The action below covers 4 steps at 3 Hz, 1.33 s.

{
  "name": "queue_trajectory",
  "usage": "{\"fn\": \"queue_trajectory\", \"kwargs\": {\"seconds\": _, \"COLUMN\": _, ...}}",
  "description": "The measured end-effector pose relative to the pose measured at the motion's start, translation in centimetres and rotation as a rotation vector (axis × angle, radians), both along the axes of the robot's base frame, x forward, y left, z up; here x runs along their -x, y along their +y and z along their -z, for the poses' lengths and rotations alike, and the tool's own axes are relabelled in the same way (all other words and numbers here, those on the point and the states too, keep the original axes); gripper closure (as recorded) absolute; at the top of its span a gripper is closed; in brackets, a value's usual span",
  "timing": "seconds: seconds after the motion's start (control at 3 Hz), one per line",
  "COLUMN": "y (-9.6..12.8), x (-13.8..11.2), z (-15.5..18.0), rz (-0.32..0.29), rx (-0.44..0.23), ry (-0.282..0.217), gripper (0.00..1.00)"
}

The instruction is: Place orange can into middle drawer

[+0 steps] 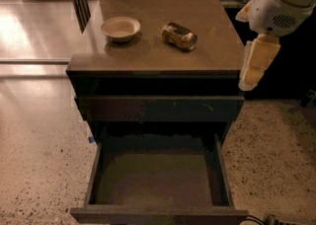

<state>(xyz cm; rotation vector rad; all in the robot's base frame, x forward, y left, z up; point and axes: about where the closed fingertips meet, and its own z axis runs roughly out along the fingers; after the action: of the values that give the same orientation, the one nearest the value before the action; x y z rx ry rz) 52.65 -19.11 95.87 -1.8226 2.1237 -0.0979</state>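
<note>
Standing open at the near edge, the drawer [93, 172] shows its flat floor below a shut drawer front [158, 108]. Farther back, on the cabinet top [207, 56], the can [179, 36] lies on its side, right of a bowl [121, 28] and apart from it. Judged light, thin-walled and slick, and seemingly dented, the can would crush under a hard squeeze and may roll. A moderate grip from above, across the middle of its barrel, seems soundest. The gripper [256, 63] hangs off the right edge of the top, right of the can, nearer than it and well apart. It is spread open.
</note>
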Motion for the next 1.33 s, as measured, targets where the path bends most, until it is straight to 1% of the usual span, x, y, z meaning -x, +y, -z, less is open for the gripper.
{"fn": "queue_trajectory", "kwargs": {"seconds": 0.33, "y": 1.8, "x": -7.3, "z": 2.5, "rz": -0.017, "rx": 0.017, "ry": 0.019, "gripper": 0.00}}
{"fn": "queue_trajectory", "kwargs": {"seconds": 0.67, "y": 1.8, "x": -7.3, "z": 2.5, "rz": -0.017, "rx": 0.017, "ry": 0.019, "gripper": 0.00}}
{"fn": "queue_trajectory", "kwargs": {"seconds": 1.0, "y": 1.7, "x": -9.3, "z": 2.6, "rz": 0.010, "rx": 0.043, "ry": 0.007, "gripper": 0.00}}
{"fn": "queue_trajectory", "kwargs": {"seconds": 1.33, "y": 1.3, "x": -13.9, "z": 2.9, "rz": 0.015, "rx": 0.064, "ry": -0.037, "gripper": 0.00}}
